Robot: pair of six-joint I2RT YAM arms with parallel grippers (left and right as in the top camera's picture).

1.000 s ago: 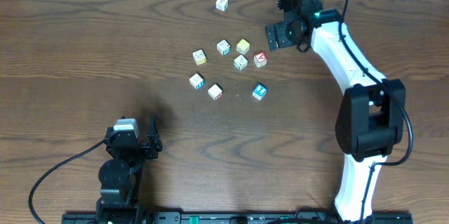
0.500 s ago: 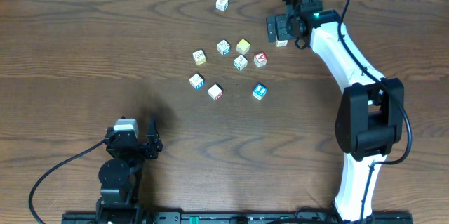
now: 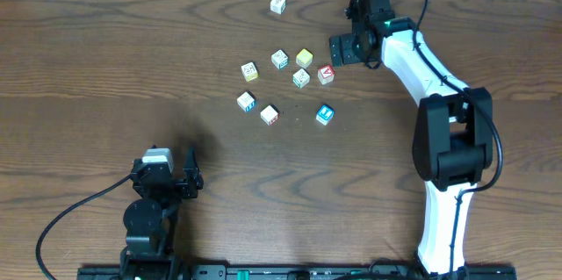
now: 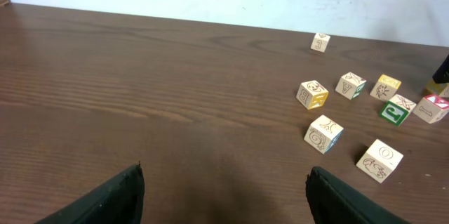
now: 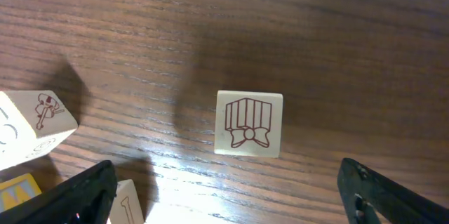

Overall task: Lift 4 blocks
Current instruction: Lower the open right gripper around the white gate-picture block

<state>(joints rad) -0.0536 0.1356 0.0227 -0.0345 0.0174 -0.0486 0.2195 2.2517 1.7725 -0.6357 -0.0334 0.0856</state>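
Surface: Dark wood-grain table (image 3: pixel 105 69) with a pale wall strip along its far edge. Places below are given from the yellow-topped cube (image 3: pixel 305 57).
Blocks: small cream printed blocks (image 3: pixel 270 115) lie scattered, mostly to the left and near side of the yellow-topped cube. A green-faced block (image 3: pixel 301 77) sits just on its near side and a red-faced cube (image 3: pixel 326 74) to its near-right.
Target, as judged: the bow-printed block (image 5: pixel 248 123), cream with a ribboned parcel drawn on top. It lies flat on the table to the right of the yellow-topped cube.
Right gripper (image 5: pixel 226 180): poised over that block with its fingers spread wide to either side, touching and carrying nothing.
Left gripper (image 4: pixel 224 189): parked well to the near-left of the yellow-topped cube, also spread wide and empty.
Step, as judged: lining up the first pick; no block looks lifted.
Doing it well: bring the block's centre midway between the fingers and square them to its flat sides. Descend, close, then rise straight, clear of the neighbouring cube (image 5: pixel 35 129).
Overhead view: gives the layout but hides the bow-printed block under the gripper's body.
Right wrist view: the only view clearly showing that block and the gaps beside it.
Left wrist view: shows the cluster's side faces; the dark sliver at its right edge is probably the right gripper.
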